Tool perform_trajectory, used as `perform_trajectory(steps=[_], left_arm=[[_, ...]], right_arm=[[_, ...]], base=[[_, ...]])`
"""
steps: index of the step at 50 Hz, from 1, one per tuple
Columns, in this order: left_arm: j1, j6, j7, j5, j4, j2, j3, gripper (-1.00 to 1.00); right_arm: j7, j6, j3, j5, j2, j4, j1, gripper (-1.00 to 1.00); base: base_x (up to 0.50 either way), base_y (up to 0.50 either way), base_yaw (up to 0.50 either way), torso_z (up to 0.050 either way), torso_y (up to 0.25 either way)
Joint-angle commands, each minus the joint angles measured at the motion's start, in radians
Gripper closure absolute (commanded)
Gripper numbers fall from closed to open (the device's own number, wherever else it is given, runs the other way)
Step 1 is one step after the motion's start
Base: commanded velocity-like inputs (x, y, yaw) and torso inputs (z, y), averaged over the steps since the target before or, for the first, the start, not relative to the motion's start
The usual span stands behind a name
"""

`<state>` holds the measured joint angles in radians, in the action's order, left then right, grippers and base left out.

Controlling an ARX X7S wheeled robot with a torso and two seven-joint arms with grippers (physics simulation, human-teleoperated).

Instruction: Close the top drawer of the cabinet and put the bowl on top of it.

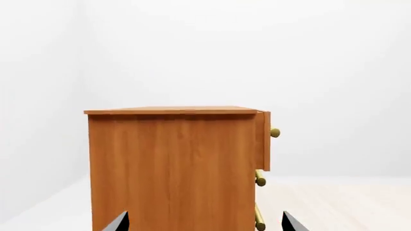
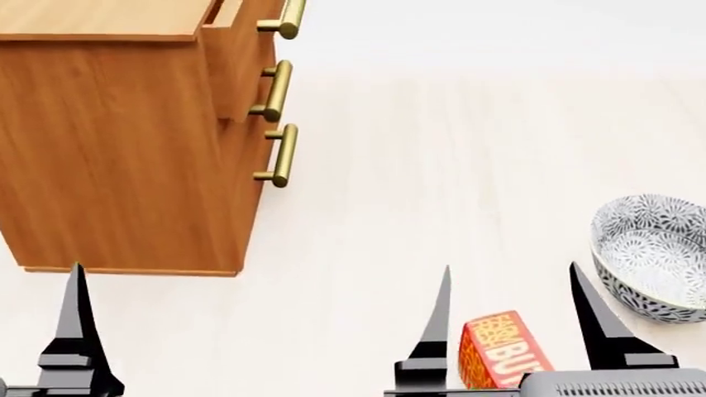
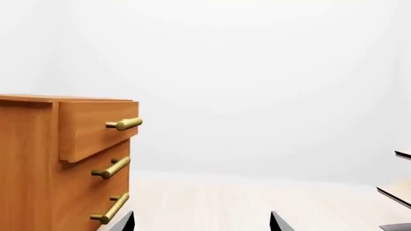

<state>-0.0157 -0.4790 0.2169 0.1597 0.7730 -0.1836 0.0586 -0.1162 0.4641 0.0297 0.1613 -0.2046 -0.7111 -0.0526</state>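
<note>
Bowl (image 2: pixel 653 252) first: your head view shows it on the pale floor at far right, upright, well apart from the cabinet (image 2: pixel 111 157), near a small orange box (image 2: pixel 502 351). It looks like rigid, glazed ceramic, likely slippery and chippable, so pinch its rim gently. Your right gripper (image 2: pixel 508 285) hangs with jaws spread wide and empty; only one left finger shows there. Your left wrist view shows the top drawer (image 1: pixel 266 140) standing slightly proud of the cabinet's side, jaws parted, holding nothing. Your right wrist view confirms the gap; push flat on the front beside its brass handle (image 3: pixel 125 124).
</note>
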Motion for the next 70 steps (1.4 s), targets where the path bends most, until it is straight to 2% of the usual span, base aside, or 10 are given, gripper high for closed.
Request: perform_trajectory(steps=[1, 48, 52, 60, 61, 62, 66, 67, 68, 70], left_arm=[[0.002, -0.003, 0.009, 0.007, 0.013, -0.009, 0.004, -1.0], [0.02, -0.002, 0.042, 0.04, 0.049, -0.041, 0.003, -1.0], [0.022, 0.0, 0.043, 0.042, 0.05, -0.044, 0.004, -1.0], [0.021, 0.0, 0.05, 0.047, 0.049, -0.049, 0.008, -1.0], [0.018, 0.0, 0.05, 0.046, 0.043, -0.049, 0.011, -1.0], [0.018, 0.002, 0.051, 0.044, 0.041, -0.05, 0.014, -1.0], [0.018, 0.003, 0.055, 0.044, 0.039, -0.052, 0.02, -1.0], [0.016, -0.02, 0.061, 0.041, 0.069, -0.06, 0.021, -1.0], [0.016, -0.024, 0.062, 0.042, 0.073, -0.061, 0.021, -1.0], [0.018, -0.021, 0.063, 0.04, 0.071, -0.063, 0.023, -1.0]], right_arm=[[-0.003, -0.004, 0.003, 0.009, -0.009, -0.01, 0.004, -1.0], [-0.039, 0.019, 0.024, 0.025, -0.039, -0.042, -0.004, -1.0], [-0.044, 0.031, 0.032, 0.014, -0.046, -0.016, -0.035, -1.0], [-0.054, 0.158, 0.086, -0.043, -0.074, 0.095, -0.217, -1.0], [-0.04, 0.216, 0.128, -0.071, -0.083, 0.224, -0.356, -1.0], [-0.032, 0.231, 0.138, -0.071, -0.076, 0.281, -0.408, -1.0], [-0.033, 0.236, 0.168, -0.094, -0.068, 0.39, -0.501, -1.0], [0.015, 0.171, 0.283, -0.158, -0.024, 0.54, -0.651, -1.0], [0.015, 0.16, 0.284, -0.158, -0.022, 0.69, -0.783, -1.0], [0.015, 0.161, 0.284, -0.157, -0.023, 0.778, -0.782, -1.0]], base=[[0.5, 0.0, 0.0, 0.0, 0.0], [0.5, 0.0, 0.0, 0.0, 0.001], [0.08, 0.0, 0.0, 0.0, 0.0], [0.0, 0.0, 0.0, 0.0, 0.0], [0.0, 0.0, 0.0, 0.0, 0.0], [0.0, 0.0, 0.0, 0.0, 0.0], [0.0, 0.0, 0.0, 0.0, 0.0], [0.0, 0.0, 0.0, 0.0, 0.0], [0.0, 0.0, 0.0, 0.0, 0.0], [0.0, 0.0, 0.0, 0.0, 0.0]])
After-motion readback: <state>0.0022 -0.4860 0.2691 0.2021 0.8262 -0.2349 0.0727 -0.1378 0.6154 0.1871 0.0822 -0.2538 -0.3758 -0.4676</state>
